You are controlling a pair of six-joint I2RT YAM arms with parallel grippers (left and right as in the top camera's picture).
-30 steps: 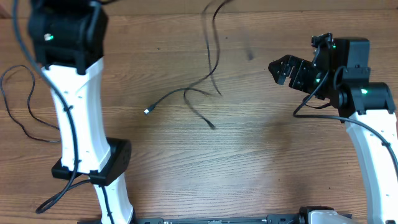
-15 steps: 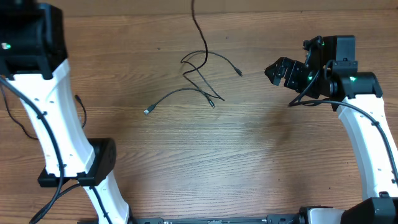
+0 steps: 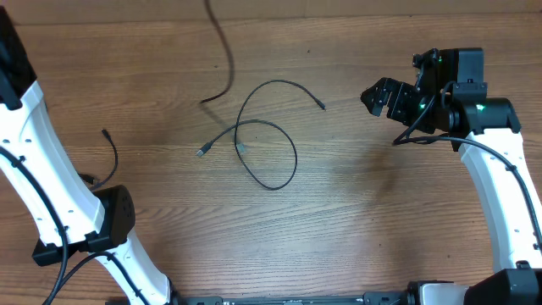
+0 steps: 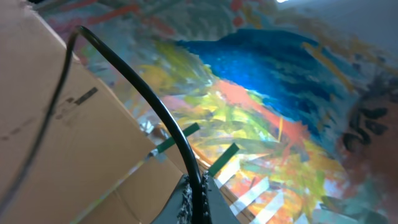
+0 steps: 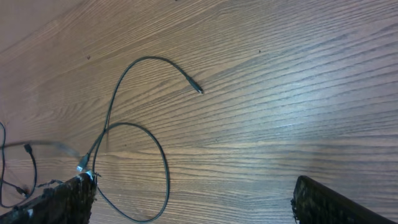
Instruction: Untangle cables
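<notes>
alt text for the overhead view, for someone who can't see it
A thin black cable lies in a loose crossing loop mid-way across a wooden table; another cable runs off the top edge. The open right gripper hovers to their right, touching nothing, and the white left arm stands far left.

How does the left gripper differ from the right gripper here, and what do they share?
The left gripper is shut, pinching a black cable; the right gripper stands wide open with nothing between its fingers. The left gripper faces a cardboard box and a painted surface, off the table; the right gripper looks down on the wooden table and a looped cable. Both have dark fingers.
</notes>
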